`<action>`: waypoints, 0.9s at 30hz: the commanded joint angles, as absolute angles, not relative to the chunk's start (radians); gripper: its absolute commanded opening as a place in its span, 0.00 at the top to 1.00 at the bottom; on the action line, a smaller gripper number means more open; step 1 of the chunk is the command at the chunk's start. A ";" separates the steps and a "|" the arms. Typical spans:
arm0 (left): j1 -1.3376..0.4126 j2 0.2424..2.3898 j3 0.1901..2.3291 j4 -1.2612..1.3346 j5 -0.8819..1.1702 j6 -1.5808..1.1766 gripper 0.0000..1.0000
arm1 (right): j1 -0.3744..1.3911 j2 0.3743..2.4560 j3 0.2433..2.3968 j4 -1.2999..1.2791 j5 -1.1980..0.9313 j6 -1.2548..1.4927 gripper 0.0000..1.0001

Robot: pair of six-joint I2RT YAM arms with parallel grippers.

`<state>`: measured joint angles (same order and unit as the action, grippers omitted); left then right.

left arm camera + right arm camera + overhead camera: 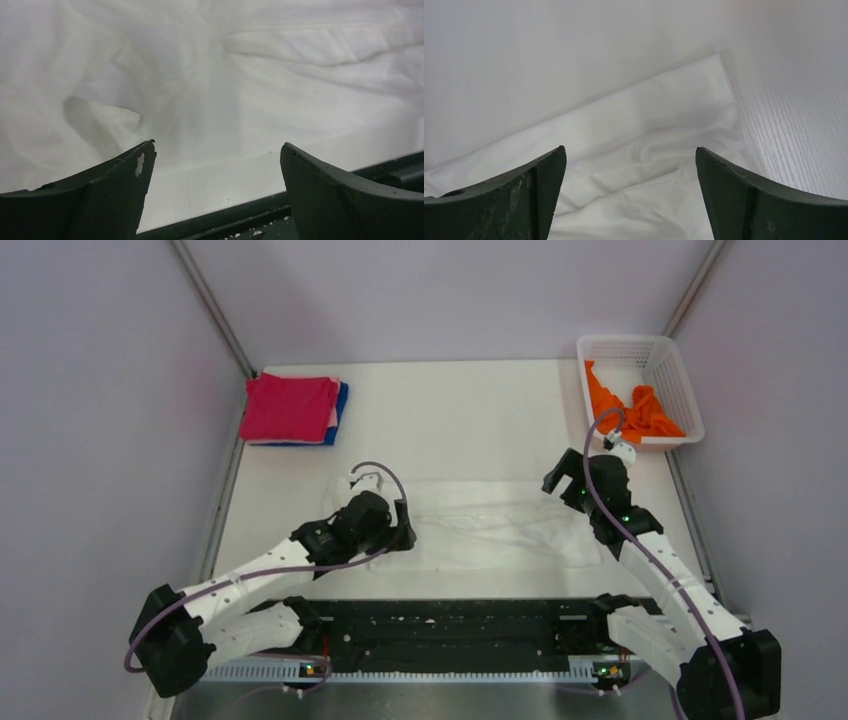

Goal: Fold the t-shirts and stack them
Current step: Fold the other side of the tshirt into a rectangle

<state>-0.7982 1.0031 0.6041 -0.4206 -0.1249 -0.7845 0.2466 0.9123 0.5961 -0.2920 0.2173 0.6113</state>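
A white lattice basket (692, 400) stands at the far right corner of the table (450, 410). It holds a crumpled orange t-shirt (645, 412), which lies in the left and near part of the basket; its lower folds are hidden behind the basket wall.

At the far left lies a folded stack, with a magenta-red t-shirt (290, 405) on top. A blue t-shirt (342, 405) beneath shows only as a thin edge along the right side. A pale layer shows between them, too thin to identify.

A large white t-shirt (500, 525) lies spread across the middle of the table, wrinkled and hard to separate from the white tabletop.

The left gripper (217, 145) is over the shirt's left end, fingers apart with nothing between them. Its wrist view shows rumpled cloth and the black rail (450, 625) at the near edge.

The right gripper (629, 148) is over the shirt's far right corner, also spread wide and empty. Neither gripper touches the cloth.
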 commanded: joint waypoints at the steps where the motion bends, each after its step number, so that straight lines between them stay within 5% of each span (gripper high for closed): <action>1: -0.793 1.017 0.620 -0.442 -0.421 -0.807 0.01 | 0.253 0.896 0.595 -0.261 0.212 0.597 0.01; 7: -0.790 1.130 0.626 -0.330 -0.535 -0.771 0.01 | 0.252 0.893 0.597 -0.265 0.202 0.586 0.01; 10: -0.790 1.196 0.651 -0.328 -0.514 -0.743 0.09 | 0.252 0.896 0.597 -0.264 0.207 0.585 0.01; 19: -0.791 1.235 0.636 -0.316 -0.348 -0.788 0.58 | 0.252 0.899 0.593 -0.254 0.210 0.587 0.01; 23: -0.790 1.246 0.653 -0.359 -0.348 -0.794 0.95 | 0.253 0.904 0.596 -0.256 0.207 0.587 0.01; 27: -0.791 1.247 0.665 -0.386 -0.347 -0.790 1.00 | 0.252 0.902 0.594 -0.257 0.211 0.588 0.01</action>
<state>-0.7921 1.2465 0.6273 -0.3740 -0.3557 -0.7868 0.2466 0.9119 0.5961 -0.2909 0.2104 0.6006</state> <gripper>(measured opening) 0.011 0.986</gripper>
